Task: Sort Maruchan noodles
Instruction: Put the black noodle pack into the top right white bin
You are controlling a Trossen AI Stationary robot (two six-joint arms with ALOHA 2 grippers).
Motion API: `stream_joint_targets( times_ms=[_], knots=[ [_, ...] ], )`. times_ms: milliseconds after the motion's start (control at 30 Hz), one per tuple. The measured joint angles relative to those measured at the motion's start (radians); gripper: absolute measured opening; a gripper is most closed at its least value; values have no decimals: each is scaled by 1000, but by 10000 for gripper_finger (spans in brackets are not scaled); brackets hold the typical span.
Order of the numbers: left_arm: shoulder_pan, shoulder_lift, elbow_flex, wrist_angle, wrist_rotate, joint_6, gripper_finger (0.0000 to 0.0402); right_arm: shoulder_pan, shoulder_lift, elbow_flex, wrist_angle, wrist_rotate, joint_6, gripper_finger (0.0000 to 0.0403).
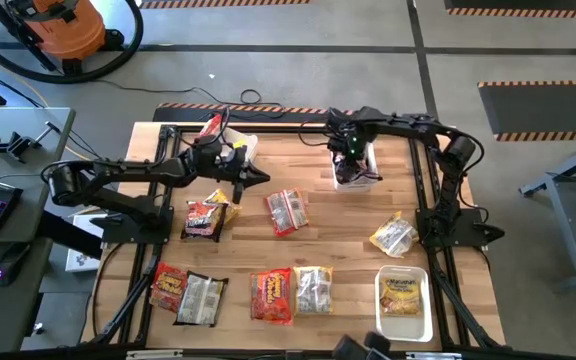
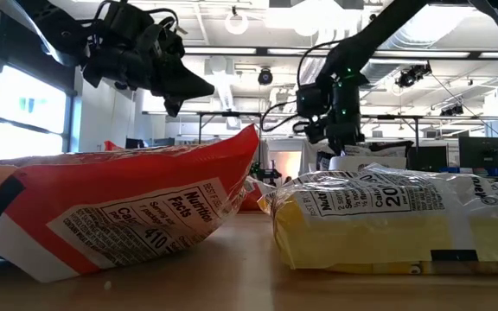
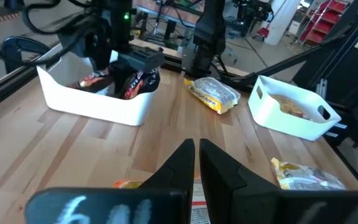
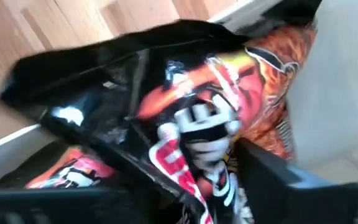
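Dark brown-silver crinkly ramen packet lies in the white rectangular plastic bin directly under the right gripper, whose fingers are partly open.

Two dark, six-joint arms are seen, each tipped with tapered black fingers; a green light is lit on the right wrist.
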Motion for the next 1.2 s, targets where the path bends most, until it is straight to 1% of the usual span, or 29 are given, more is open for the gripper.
stream_joint_targets(
  times_ms=[167, 233, 333, 467, 533, 633, 833, 900, 1067, 1200],
  knots=[
    [-21, 0, 0, 1, -19, 0, 15, -3, 1, 90, -71, 0, -47, 27],
    [-30, 0, 0, 1, -33, 0, 15, -3, 1, 138, -111, 0, -69, 11],
    [-39, 0, 0, 1, -41, 3, 15, -3, 1, 215, -194, -5, -97, 21],
    [-45, 0, 0, 1, -41, 9, 15, -3, 1, 295, -301, -16, -137, 6],
    [-45, 0, 0, 1, -41, 9, 15, -3, 1, 311, -346, -47, -162, 6],
    [-45, 0, 0, 1, -41, 10, 15, -3, 1, 309, -389, -65, -210, 4],
    [-45, 0, 0, -1, -41, 10, 15, -2, 2, 257, -375, -62, -319, 2],
    [-45, 0, 0, -1, -41, 10, 15, -2, 2, 253, -376, -43, -352, 1],
    [-45, 0, 0, -1, -41, 10, 15, 12, 1, 265, -407, 47, -420, 1],
    [-45, 0, 0, -1, -41, 11, 15, 33, 8, 265, -404, 42, -477, 0]
  ],
)
